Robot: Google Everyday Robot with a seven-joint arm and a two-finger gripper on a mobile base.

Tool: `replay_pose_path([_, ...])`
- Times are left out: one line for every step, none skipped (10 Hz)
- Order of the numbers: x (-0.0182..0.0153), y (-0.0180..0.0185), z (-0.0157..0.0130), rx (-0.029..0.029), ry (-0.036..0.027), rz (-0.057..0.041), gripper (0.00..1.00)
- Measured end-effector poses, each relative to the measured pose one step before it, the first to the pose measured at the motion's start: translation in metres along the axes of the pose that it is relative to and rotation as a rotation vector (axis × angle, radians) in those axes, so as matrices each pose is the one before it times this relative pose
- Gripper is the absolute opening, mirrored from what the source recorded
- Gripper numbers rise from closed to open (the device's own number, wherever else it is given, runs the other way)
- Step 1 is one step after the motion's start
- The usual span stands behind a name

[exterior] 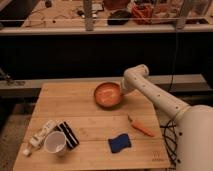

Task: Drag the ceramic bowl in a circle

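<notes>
The ceramic bowl [108,95] is orange-red and round and sits on the wooden table [90,122] towards its far right. My white arm reaches in from the right. My gripper [123,91] is at the bowl's right rim, touching it or holding it. The arm's wrist hides the contact.
A carrot [141,127] lies right of centre, a blue sponge [120,143] in front of it. A white cup [54,142], a black-striped packet [68,134] and a white bottle [40,136] stand at the front left. A rail and cluttered bench are behind the table.
</notes>
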Motion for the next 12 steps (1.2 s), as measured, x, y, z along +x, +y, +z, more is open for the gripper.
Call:
replay_pose_path([-0.02555,0.00676,-0.01018,-0.02223,-0.00681,-0.00509,0.0])
replay_pose_path([-0.02142,0.00462,-0.00738,-0.01504,-0.00837,-0.00664,0.0])
replay_pose_path([-0.02852,0.0051,-0.00894,-0.01314,-0.0122,-0.01468,0.0])
replay_pose_path([-0.01838,0.00108,-0.0057,0.00247,-0.00356,-0.02042,0.0])
replay_pose_path([-0.01327,-0.00191,-0.00388,0.00586,-0.00028,-0.03772,0.0])
replay_pose_path([-0.0141,-0.0175,-0.002,0.02588,-0.00653,-0.0802,0.0])
replay_pose_path([-0.00116,-0.01196,0.00128,0.01256,-0.00363,-0.04231,0.0])
replay_pose_path([0.00409,-0.02044,0.00396,0.02102,-0.00511,-0.05905,0.0])
replay_pose_path([0.00881,-0.03381,0.00835,0.03349,-0.01227,-0.08346,0.0])
replay_pose_path([0.00935,-0.02586,0.00816,0.02481,-0.01012,-0.06456,0.0])
replay_pose_path([0.00898,-0.01814,0.00571,0.01739,-0.0036,-0.04599,0.0])
replay_pose_path([0.01853,-0.03052,0.00923,0.02764,0.00199,-0.07971,0.0])
